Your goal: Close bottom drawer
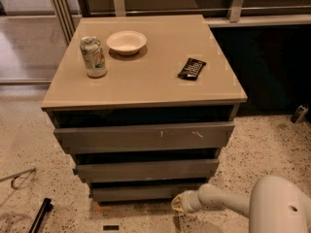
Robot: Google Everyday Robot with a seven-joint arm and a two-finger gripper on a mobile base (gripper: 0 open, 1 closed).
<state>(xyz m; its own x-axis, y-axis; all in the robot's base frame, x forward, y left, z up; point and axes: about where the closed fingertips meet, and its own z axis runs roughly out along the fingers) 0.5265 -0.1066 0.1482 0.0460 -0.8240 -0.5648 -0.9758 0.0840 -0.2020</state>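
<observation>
The bottom drawer [141, 192] is the slimmest grey front, lowest on the cabinet, just above the floor. It stands slightly out from the cabinet body, like the two wider fronts above it. My gripper [179, 203] is at the end of the white arm [221, 200], low near the floor, just in front of the drawer's right part and close to or touching its lower edge.
The tan cabinet top [146, 76] carries a can [93, 56], a white bowl [126, 41] and a dark snack bar [191, 68]. The scratched top drawer [143, 137] and middle drawer [146, 170] sit above. A black tool [40, 216] lies on the speckled floor at left.
</observation>
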